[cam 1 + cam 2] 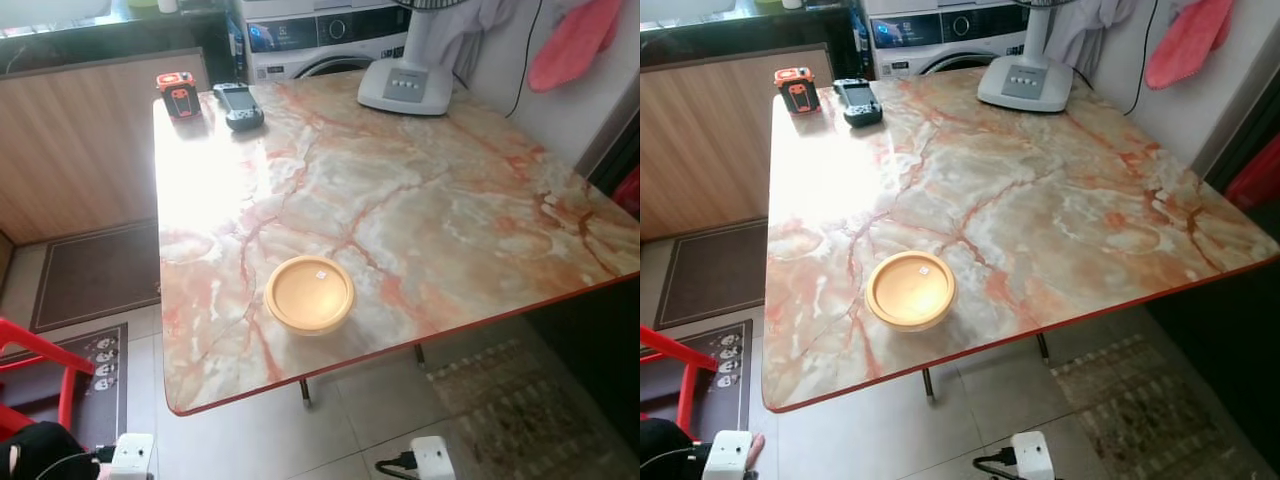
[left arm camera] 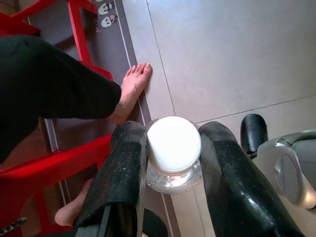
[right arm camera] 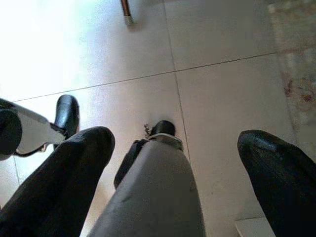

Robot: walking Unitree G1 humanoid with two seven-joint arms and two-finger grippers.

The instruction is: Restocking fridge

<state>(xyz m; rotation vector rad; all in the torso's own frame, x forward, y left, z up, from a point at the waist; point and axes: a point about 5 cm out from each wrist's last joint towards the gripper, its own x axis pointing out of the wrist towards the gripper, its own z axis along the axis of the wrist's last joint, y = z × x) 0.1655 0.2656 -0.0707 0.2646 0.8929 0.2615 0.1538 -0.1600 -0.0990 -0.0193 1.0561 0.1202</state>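
Marble table (image 1: 420, 200) carries a yellow lidded container (image 1: 309, 294) near its front edge, a fan base (image 1: 405, 85) at the far side, and an orange-black device (image 1: 177, 93) beside a dark handheld (image 1: 238, 105) at the far left corner. Left wrist view adds what the head views lack: left gripper (image 2: 170, 163) hangs low over the tiled floor (image 2: 222, 54), fingers clamped on a white-capped clear bottle (image 2: 174, 148), a person's bare foot (image 2: 133, 89) and a red chair (image 2: 59, 158) just beside. Right gripper (image 3: 182, 153) hangs over tile, fingers spread wide, holding nothing.
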